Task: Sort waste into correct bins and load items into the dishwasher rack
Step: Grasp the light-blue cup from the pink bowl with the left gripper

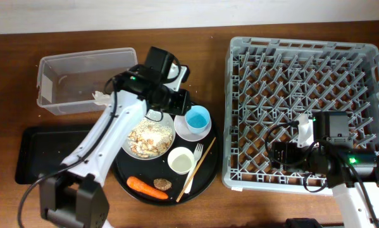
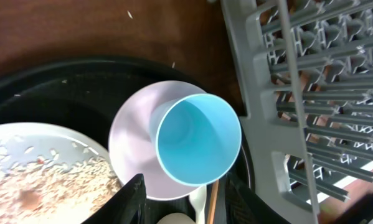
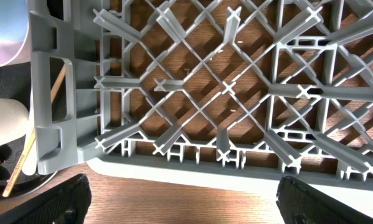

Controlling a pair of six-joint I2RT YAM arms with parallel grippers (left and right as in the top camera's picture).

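my left fingers (image 2: pixel 134 198) spread empty over the light blue cup (image 2: pixel 198 140) in its bowl (image 2: pixel 129 146), right fingers (image 3: pixel 65 200) wide open, empty, above dishwasher rack (image 3: pixel 43 149)

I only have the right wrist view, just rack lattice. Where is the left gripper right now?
Observer: The left gripper is open over the round black tray, beside the light blue cup.
Operator: What is that cup sitting in?
Observer: The pale pink-white bowl.
Operator: Any food waste near it?
Observer: Yes, beige crumbly grains on the white round plate, left of the bowl.
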